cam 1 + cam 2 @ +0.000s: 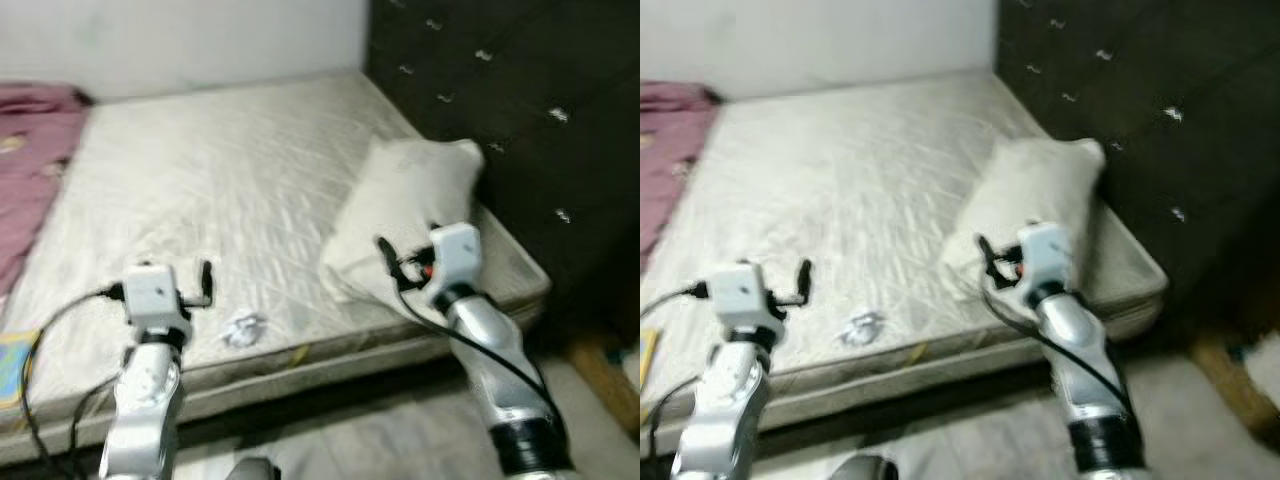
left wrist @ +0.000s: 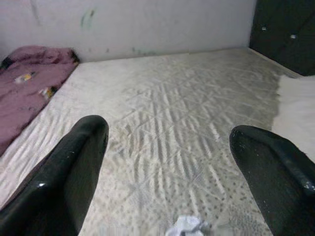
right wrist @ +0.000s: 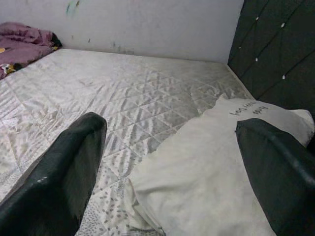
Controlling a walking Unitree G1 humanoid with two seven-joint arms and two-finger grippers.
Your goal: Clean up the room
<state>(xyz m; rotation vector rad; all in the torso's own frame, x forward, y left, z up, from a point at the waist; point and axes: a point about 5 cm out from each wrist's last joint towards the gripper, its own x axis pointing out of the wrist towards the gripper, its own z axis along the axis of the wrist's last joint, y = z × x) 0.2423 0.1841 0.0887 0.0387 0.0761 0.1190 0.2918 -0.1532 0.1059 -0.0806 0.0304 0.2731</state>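
Note:
A small crumpled white paper lies on the bare quilted mattress near its front edge. My left gripper hovers open just left of it; the paper shows low between its fingers. A cream pillow rests against the dark headboard at the right. My right gripper is open at the pillow's near end, and the pillow lies right under its fingers.
A pink blanket is bunched at the mattress's far left. The dark tufted headboard rises on the right. A yellow-blue flat item lies at the left front edge. Pale floor runs before the bed.

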